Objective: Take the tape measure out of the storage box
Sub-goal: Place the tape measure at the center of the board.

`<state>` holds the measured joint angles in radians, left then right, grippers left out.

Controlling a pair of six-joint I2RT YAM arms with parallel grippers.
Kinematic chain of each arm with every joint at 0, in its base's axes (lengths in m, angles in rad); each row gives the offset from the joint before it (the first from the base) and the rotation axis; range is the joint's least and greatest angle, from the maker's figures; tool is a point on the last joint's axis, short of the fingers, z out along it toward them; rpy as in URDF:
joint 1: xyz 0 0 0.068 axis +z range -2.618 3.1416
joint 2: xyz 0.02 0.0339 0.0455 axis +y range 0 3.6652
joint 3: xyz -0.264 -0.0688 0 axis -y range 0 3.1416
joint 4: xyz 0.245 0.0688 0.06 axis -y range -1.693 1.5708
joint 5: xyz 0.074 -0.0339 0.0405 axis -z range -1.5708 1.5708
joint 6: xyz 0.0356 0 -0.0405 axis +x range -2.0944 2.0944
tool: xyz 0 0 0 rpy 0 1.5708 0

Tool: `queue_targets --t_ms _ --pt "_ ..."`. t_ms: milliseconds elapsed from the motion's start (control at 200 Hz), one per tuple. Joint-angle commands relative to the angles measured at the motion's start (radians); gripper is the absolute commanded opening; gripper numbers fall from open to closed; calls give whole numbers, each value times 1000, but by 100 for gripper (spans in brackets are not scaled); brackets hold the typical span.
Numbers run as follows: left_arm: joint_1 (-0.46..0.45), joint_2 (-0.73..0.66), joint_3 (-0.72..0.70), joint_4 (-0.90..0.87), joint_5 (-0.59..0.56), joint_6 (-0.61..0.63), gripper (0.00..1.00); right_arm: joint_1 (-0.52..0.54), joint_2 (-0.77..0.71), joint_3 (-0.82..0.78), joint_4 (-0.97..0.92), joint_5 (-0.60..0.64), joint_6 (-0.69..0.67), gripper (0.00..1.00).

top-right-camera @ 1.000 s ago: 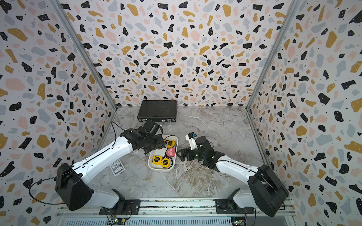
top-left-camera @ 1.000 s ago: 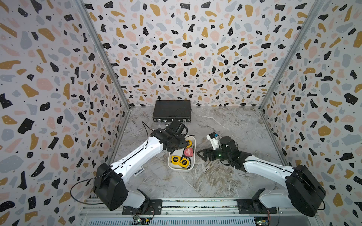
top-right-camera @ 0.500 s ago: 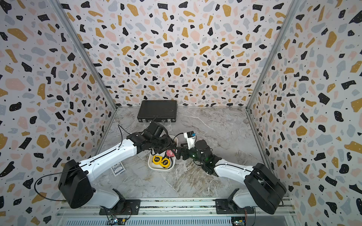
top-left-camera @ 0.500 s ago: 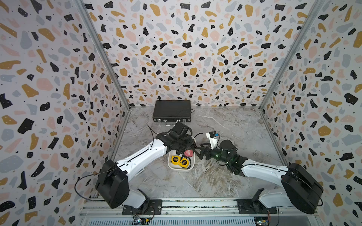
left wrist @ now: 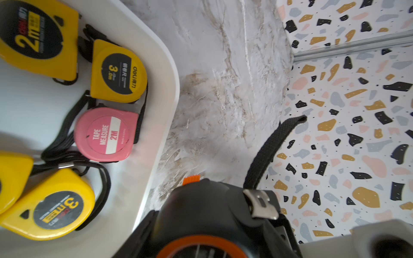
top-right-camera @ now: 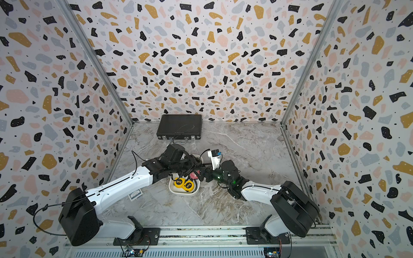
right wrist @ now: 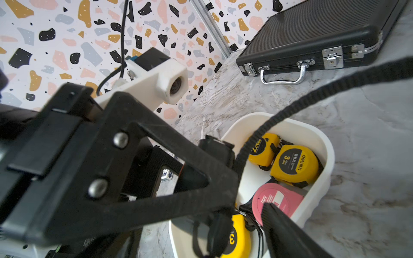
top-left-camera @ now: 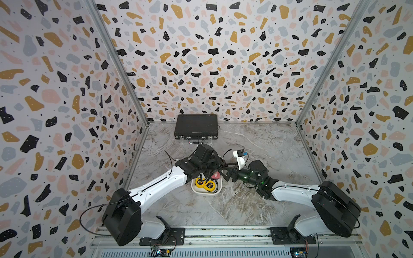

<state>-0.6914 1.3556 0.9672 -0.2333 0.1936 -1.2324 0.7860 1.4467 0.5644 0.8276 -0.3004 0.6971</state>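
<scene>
Gripping a black tape measure with an orange ring and a woven black wrist strap, the left hand is closed tight on it above the marble-patterned surface, just outside the rim of the white, shallow, rounded plastic storage box. Inside the box lie a round pink tape measure and several yellow tape measures. The right hand reaches toward the held one, fingers spread apart and holding nothing, with the strap arcing away above them.

White arm links, black joints, black cables
</scene>
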Motion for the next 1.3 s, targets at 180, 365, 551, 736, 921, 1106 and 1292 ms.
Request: queue_targets --t_ms 180,365,551,736,921,1106,1292 --pt "-10 -55 -69 240 29 -89 0 1 6 -3 93 20 15 74" --pt "-9 -55 -75 265 42 -112 0 1 -5 -8 80 32 -6 60" --pt "-10 -53 -72 264 55 -123 0 -1 -12 -12 76 34 -14 40" --pt "-10 -52 -64 256 63 -118 0 -1 -20 -11 62 36 -16 20" --pt "-7 -40 -55 261 72 -101 35 -12 -33 1 19 34 -14 10" --pt "3 -33 15 155 49 7 100 -79 -49 5 -51 -1 19 7" --pt "21 -31 145 -102 -36 217 100 -187 -59 2 -112 -69 73 8"
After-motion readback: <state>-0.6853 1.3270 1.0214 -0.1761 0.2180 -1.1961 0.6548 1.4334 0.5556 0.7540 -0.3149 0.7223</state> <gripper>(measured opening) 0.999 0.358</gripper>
